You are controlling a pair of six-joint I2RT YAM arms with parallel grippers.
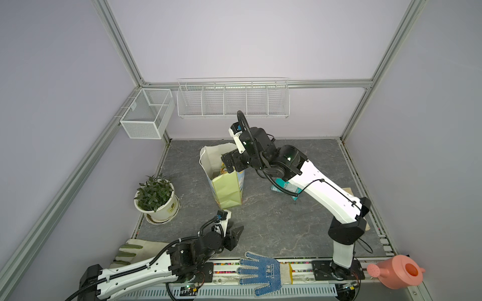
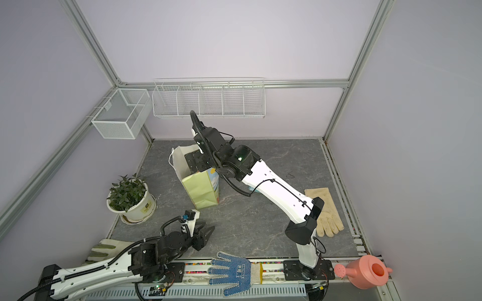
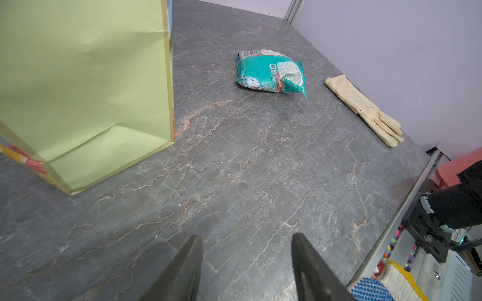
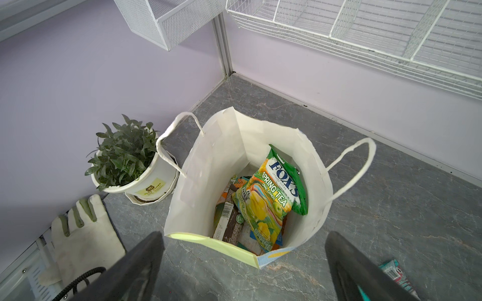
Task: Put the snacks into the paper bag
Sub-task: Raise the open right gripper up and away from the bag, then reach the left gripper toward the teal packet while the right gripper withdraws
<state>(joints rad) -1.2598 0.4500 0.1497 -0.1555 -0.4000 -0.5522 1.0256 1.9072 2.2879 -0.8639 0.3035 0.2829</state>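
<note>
The right claw (image 4: 243,234) hung above the open mouth of the paper bag (image 4: 208,161), jaws spread wide and nothing between them. Inside the bag lay several snacks: a green and yellow candy packet (image 4: 284,179) leaning on the white inner wall, a dark brown bar (image 4: 229,219) beside it and an orange packet (image 4: 224,195) partly buried beneath. The bag stood upright near the middle of the worktop (image 1: 273,221), both string handles drooping outward. One teal packet (image 3: 271,71) lay flat on the worktop to the right of the bag, apart from it and, in both top views, partly hidden under the right arm.

The left claw (image 3: 246,235) hovered over the near part of the worktop, jaws apart and empty, facing the bag's pale yellow-green side panel. A potted plant (image 1: 155,194) stood left of the bag, a cream glove (image 3: 365,109) lay by the right-hand wall, and a blue dotted glove (image 1: 260,271) rested on the front rail.
</note>
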